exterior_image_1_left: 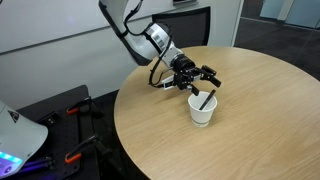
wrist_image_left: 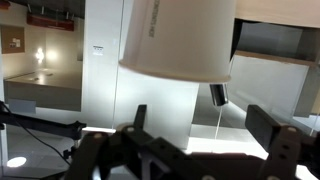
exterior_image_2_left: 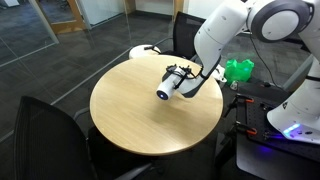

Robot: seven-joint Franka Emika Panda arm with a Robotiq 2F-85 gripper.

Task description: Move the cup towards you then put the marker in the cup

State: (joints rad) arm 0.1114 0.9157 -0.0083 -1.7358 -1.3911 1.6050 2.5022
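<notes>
White cup (exterior_image_1_left: 203,110) stands upright on the round wood-grain tabletop (exterior_image_1_left: 260,130), approx. mid-tabletop in one exterior view. Dark marker (exterior_image_1_left: 204,100) sits inside the cup, leaning, w/ its upper end above the rim on the side facing my pincer (exterior_image_1_left: 207,79).

Arm pose:
1. My arm (exterior_image_1_left: 135,25) enters from beyond the far tabletop edge in an exterior view and reaches over the wood surface.
2. Forearm slopes downward; the wrist is bent so the pincer points nearly level, just above the cup.
3. Seen from the opposite side (exterior_image_2_left: 215,45), the white arm links arc down from upper right and cross the tabletop edge, w/ the white wrist at the low end, hiding the pincer and the cup.

Pincer state:
- Fingers (wrist_image_left: 140,118) are spread apart, one at each side of the wrist view, nothing held between them.
- Pincer hangs just above and behind the cup rim, clear of the tabletop.
- Contact w/ cup or marker: none visible in the wrist view; ext. views are too small to confirm.

Wrist view note: the picture is inverted. The cup fills the upper centre w/ its rim downward in frame, and the marker tip pokes out below the rim, right of centre.

Surroundings: black chair (exterior_image_2_left: 45,135) beside the tabletop, green object (exterior_image_2_left: 238,70) past the arm.
</notes>
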